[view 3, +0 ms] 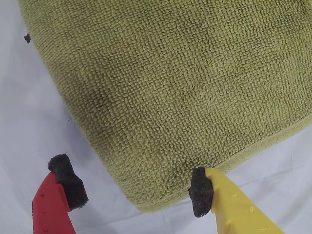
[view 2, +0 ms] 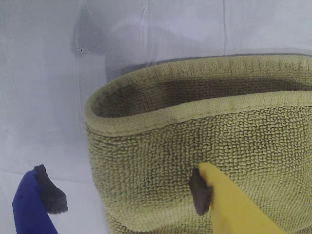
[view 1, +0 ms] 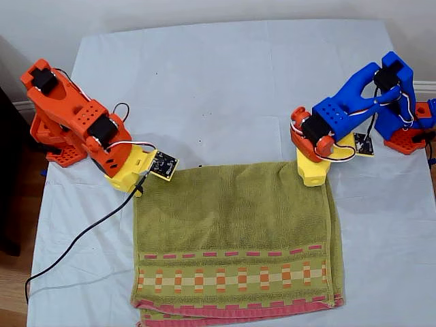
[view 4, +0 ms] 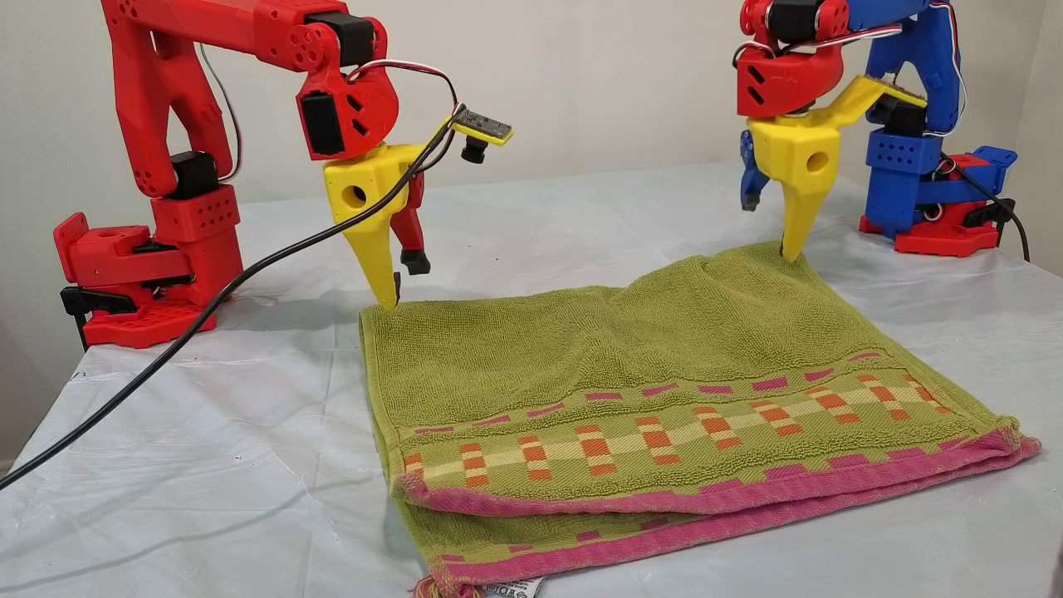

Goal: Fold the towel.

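Observation:
The olive-green towel point(view 1: 231, 231) point(view 4: 631, 365) lies folded in half on the white sheet, pink bands stacked at the near edge and the fold at the far edge. Its white tag point(view 4: 511, 588) peeks out at the front. My first gripper point(view 1: 313, 178) point(view 2: 124, 195) point(view 4: 770, 228), on the blue arm, is open over the fold's corner at the exterior view's right, its yellow fingertip point(view 2: 202, 190) on the terry and its blue finger point(view 2: 34, 204) over the sheet. My second gripper point(view 1: 136, 187) point(view 3: 134, 187) point(view 4: 401, 284), on the orange arm, is open astride the other fold corner point(view 3: 156, 195), holding nothing.
A white sheet point(view 1: 225, 88) covers the table. The arm bases stand at the exterior view's far left point(view 1: 61, 146) and far right point(view 1: 409, 136). A black cable point(view 1: 82, 235) trails from the orange arm across the sheet toward the exterior view's near left corner.

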